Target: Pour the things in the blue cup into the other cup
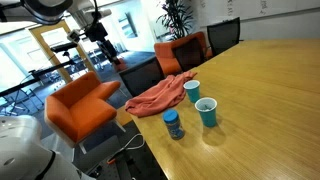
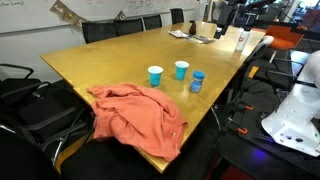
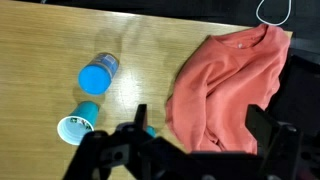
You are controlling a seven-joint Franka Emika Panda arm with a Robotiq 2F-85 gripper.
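The blue cup stands upright on the wooden table. In the wrist view the blue cup sits below the jar and its mouth looks whitish. The other cup stands upright closer to the cloth. In the wrist view only a turquoise sliver of the other cup shows beside the left finger. My gripper is open and empty, high above the cups and the cloth's edge.
A small blue jar stands near the table edge. A salmon cloth hangs over the table's corner. Orange and black chairs stand around. Items lie at the far end.
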